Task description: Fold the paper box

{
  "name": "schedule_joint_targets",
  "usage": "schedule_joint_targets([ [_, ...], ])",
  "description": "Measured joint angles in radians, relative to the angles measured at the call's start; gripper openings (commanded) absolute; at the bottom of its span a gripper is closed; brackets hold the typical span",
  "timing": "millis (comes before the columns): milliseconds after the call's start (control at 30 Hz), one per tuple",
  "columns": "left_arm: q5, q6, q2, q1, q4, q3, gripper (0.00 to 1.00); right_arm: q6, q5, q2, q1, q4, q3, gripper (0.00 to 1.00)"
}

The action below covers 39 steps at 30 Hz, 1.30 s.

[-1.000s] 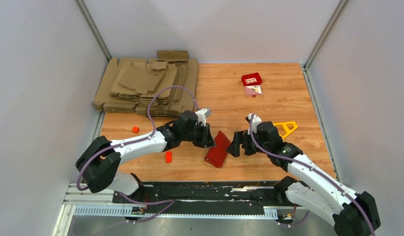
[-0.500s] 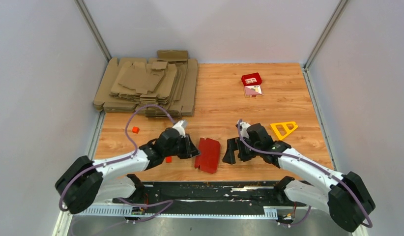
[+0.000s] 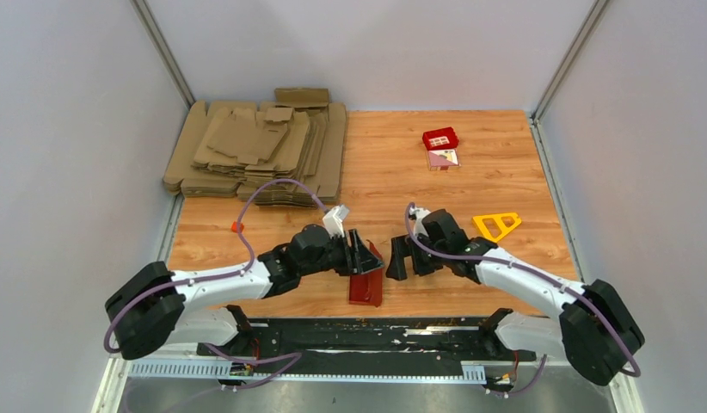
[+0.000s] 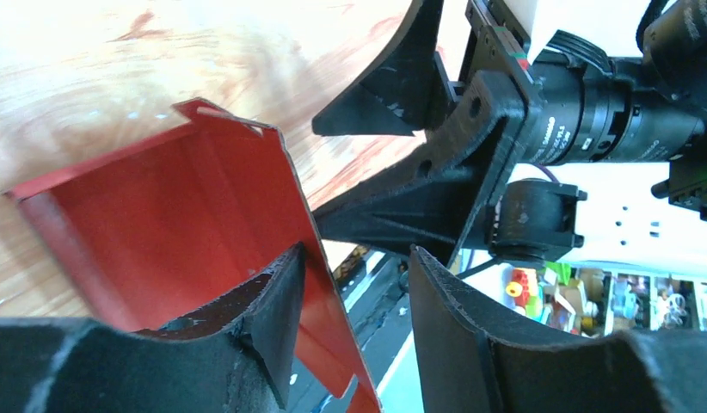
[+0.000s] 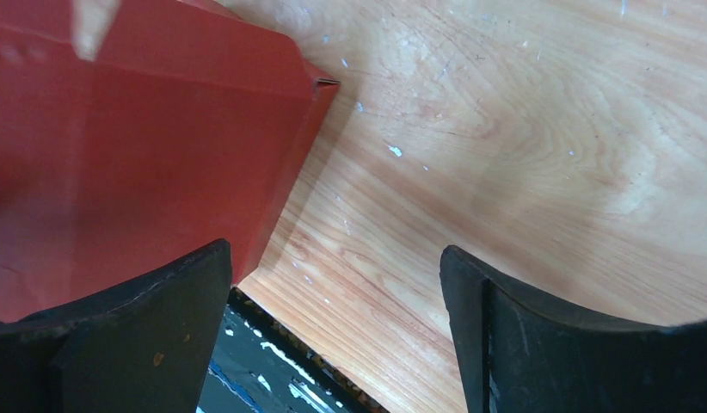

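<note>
The red paper box (image 3: 367, 286) lies partly opened near the table's front edge, between the two arms. In the left wrist view it (image 4: 161, 224) shows a floor and raised side walls. My left gripper (image 3: 364, 256) is open: one finger (image 4: 273, 301) rests inside the box against a wall, and the other finger (image 4: 453, 318) stands clear outside it (image 4: 354, 258). My right gripper (image 3: 397, 258) is wide open and empty just right of the box, with bare wood between its fingers (image 5: 335, 254). The box fills the upper left of that view (image 5: 135, 146).
A stack of flat brown cardboard sheets (image 3: 255, 151) lies at the back left. A small red tile with a window pattern (image 3: 440, 138) and a pink card (image 3: 443, 158) sit at the back right. A yellow triangle (image 3: 498, 224) and an orange block (image 3: 236, 227) lie nearby. A black rail (image 3: 359, 331) runs along the front edge.
The box has shifted left and toward the front edge and now stands more upright. My left gripper pulled back, then came right into the box. My right gripper moved slightly left.
</note>
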Motion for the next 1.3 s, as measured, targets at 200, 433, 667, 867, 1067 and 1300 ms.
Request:
schedule_joint_targets([
  [200, 0.050, 0.017, 0.098, 0.000, 0.063, 0.062, 0.54, -0.023, -0.037, -0.198, 0.002, -0.002, -0.055, 0.94],
  [433, -0.014, 0.051, 0.129, 0.000, 0.030, 0.114, 0.47, -0.044, -0.047, -0.442, 0.181, -0.010, -0.117, 0.97],
  [667, -0.150, 0.024, 0.047, 0.000, 0.007, 0.093, 0.49, -0.051, 0.139, -0.439, 0.404, 0.009, -0.120, 0.98],
  [867, -0.209, 0.015, -0.005, 0.001, -0.019, 0.085, 0.53, -0.037, 0.451, -0.250, 0.603, 0.021, -0.063, 1.00],
  [1067, -0.229, 0.021, -0.040, 0.019, -0.083, 0.085, 0.57, 0.009, 0.677, -0.081, 0.706, 0.027, 0.041, 1.00],
  [1300, -0.207, 0.064, -0.106, 0.127, -0.195, 0.085, 0.60, 0.087, 0.863, 0.103, 0.742, -0.058, 0.171, 0.89],
])
